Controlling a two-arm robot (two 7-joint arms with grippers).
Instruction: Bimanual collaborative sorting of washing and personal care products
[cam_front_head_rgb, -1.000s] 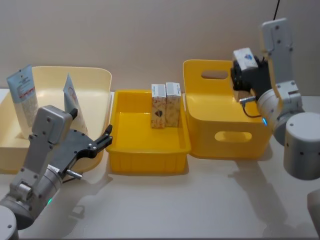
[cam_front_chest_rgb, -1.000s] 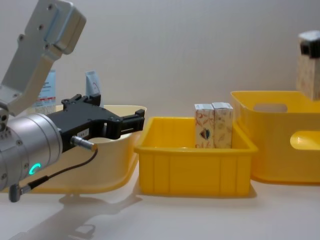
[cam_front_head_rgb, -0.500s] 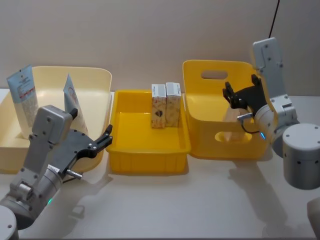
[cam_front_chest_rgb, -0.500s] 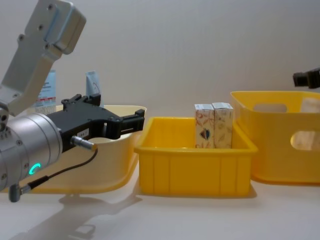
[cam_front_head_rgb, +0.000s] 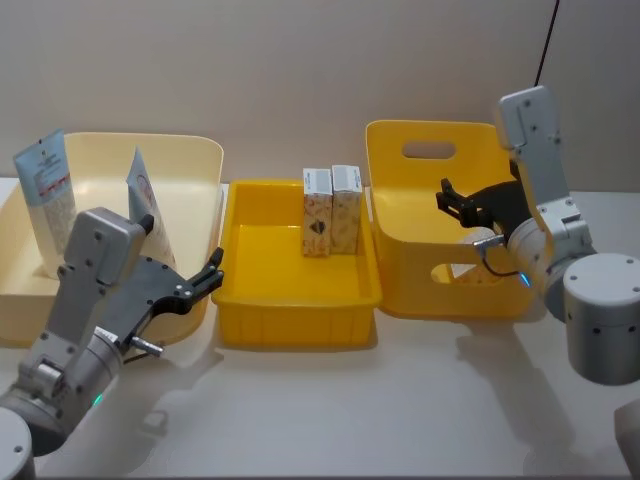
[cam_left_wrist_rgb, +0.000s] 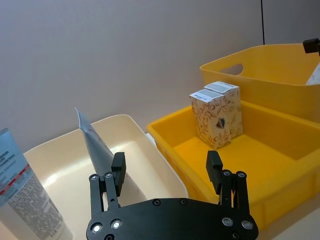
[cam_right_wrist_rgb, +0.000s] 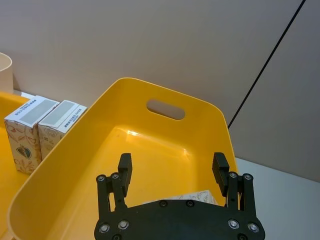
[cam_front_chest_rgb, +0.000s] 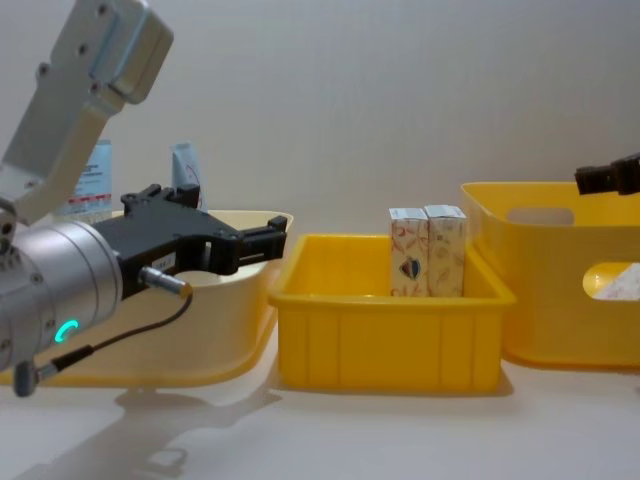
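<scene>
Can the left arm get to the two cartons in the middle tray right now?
Probably yes. The left gripper hangs open near the tray, pointing toward it; the cartons stand upright at its back with nothing above them. The right gripper is over the tall bin.

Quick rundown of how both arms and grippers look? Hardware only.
Pale grey boxy shells and silver cylindrical wrists on the left arm and right arm. Each wrist has a cyan light and a thin dark cable with a metal plug. The left gripper and right gripper are black, with two flat parallel fingers and exposed screw heads.
</scene>
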